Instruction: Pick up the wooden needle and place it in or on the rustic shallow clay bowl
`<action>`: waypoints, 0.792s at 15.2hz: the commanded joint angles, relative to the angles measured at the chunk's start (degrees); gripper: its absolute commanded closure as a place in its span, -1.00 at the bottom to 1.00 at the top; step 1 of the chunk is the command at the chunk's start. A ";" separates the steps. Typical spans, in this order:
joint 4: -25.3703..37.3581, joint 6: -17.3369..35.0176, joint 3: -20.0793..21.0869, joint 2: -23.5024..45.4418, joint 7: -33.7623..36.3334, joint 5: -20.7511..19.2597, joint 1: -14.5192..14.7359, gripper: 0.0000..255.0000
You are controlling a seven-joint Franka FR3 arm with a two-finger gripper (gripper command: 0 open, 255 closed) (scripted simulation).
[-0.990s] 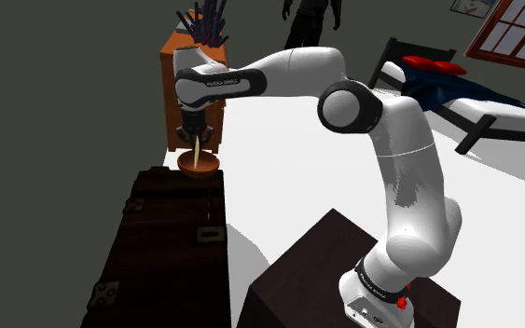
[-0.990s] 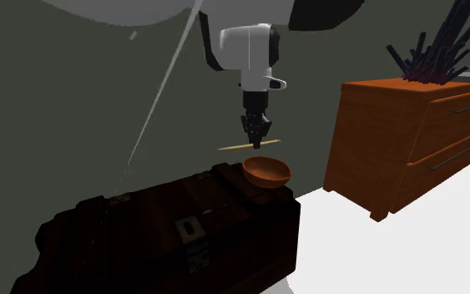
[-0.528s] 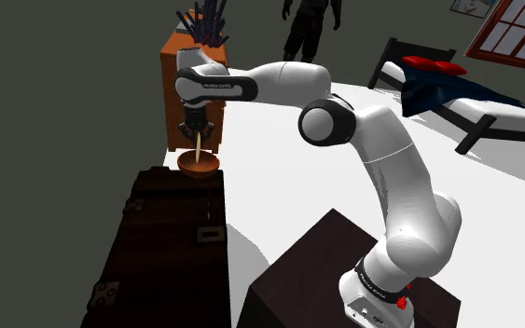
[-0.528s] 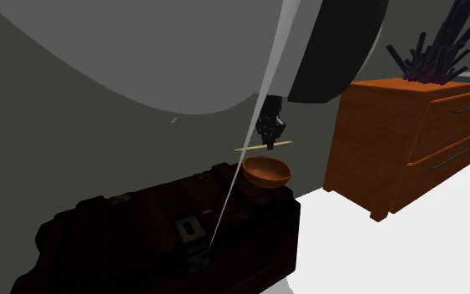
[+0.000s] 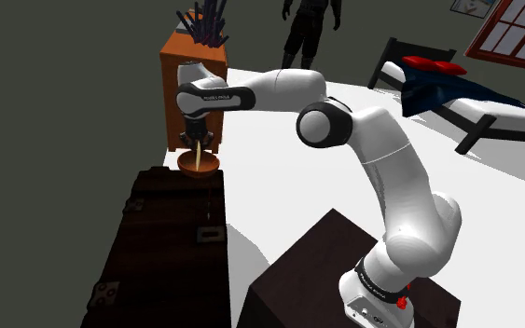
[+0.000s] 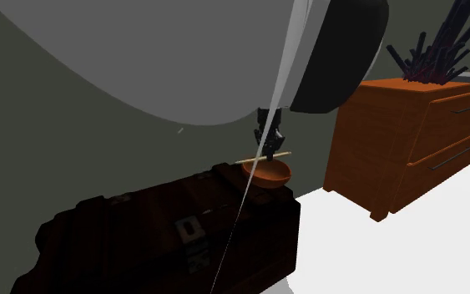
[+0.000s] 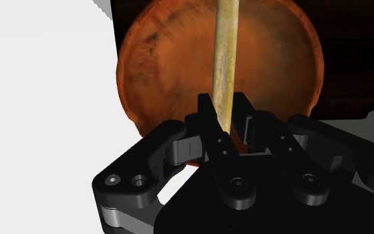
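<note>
Needle [image 7: 225,60]: a pale tan stick, clamped between the gripper [image 7: 224,114] fingers partway along. From there its shaft runs out across the middle of the bowl [image 7: 165,73].

In the second exterior view the needle [image 6: 264,157] lies roughly level, just above the bowl [image 6: 268,174] rim. Cannot tell whether it touches. In the shoulder view the needle [image 5: 199,154] hangs under the gripper [image 5: 198,140], directly over the bowl [image 5: 198,166].

Bowl: shallow, mottled red-brown. It sits on the far end of a dark trunk [image 5: 167,242] with metal fittings, close to the edge beside the white floor [image 5: 279,186].

Gripper [image 6: 270,142]: black, pointing down at the bowl, shut on the needle.

Surroundings: an orange-brown dresser [image 6: 391,142] stands just beyond the trunk [image 6: 141,225], with dark sprigs [image 6: 433,54] on top. The arm [image 5: 391,177] reaches in from the stand [image 5: 316,270] at the near right. A bed [image 5: 456,93] is at the far right.
</note>
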 commanded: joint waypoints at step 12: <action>-0.55 1.65 -0.17 1.10 0.19 -0.22 0.04 -1.00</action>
